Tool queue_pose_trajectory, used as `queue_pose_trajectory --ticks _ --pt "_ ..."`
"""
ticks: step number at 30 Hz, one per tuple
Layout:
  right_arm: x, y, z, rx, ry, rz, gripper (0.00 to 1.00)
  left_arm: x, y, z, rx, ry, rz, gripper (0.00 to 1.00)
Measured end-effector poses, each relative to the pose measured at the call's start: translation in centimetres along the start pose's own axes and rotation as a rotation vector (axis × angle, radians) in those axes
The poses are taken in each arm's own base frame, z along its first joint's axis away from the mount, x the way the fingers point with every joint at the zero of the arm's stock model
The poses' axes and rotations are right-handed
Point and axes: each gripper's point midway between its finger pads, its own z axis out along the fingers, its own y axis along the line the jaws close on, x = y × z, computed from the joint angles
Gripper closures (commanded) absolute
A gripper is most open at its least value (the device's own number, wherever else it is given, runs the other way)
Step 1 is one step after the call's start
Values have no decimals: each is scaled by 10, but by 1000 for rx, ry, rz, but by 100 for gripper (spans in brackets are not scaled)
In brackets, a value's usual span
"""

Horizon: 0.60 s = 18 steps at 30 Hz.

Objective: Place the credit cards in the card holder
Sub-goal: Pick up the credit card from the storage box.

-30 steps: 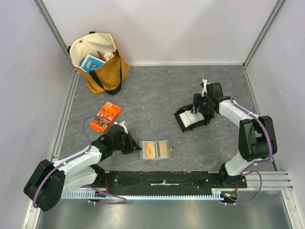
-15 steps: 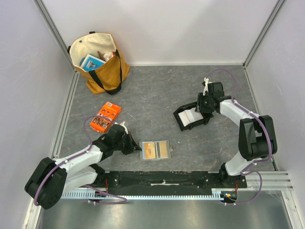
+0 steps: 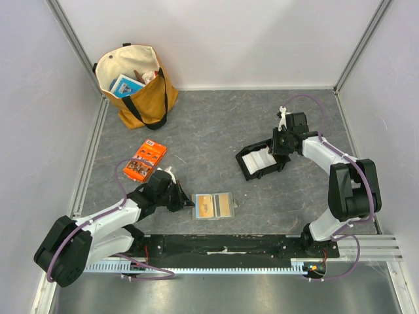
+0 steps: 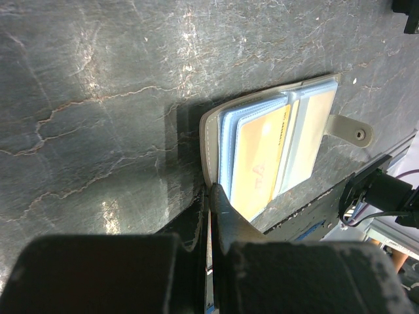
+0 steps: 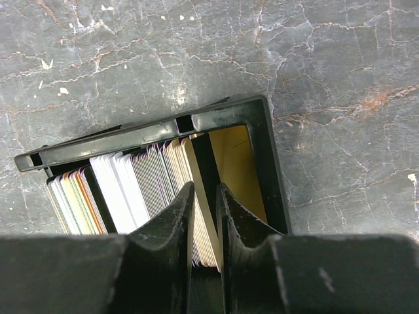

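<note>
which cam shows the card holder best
Left wrist: the card holder lies open up close, sleeves and snap tab clear. Top external shows it small, with little detail; right wrist does not show it.

Print on credit cards [image 5: 118,184] and orange packet [image 3: 145,161] is illegible.

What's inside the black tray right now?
The credit cards stand on edge in the black tray, white, grey and tan, with a yellowish face at its right end. The right gripper hides the near part of the row and the tray floor.
</note>
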Motion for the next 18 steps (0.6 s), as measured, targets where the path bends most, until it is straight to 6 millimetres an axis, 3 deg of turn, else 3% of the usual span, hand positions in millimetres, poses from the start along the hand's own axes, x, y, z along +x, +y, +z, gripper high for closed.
queue_pose_trajectory --ticks 11,18 --pt "-3 4 -5 -30 -9 1 86 0 0 0 1 0 0 98" --pt "-11 -5 -14 28 -44 4 93 -1 -2 -1 9 -5 3 98"
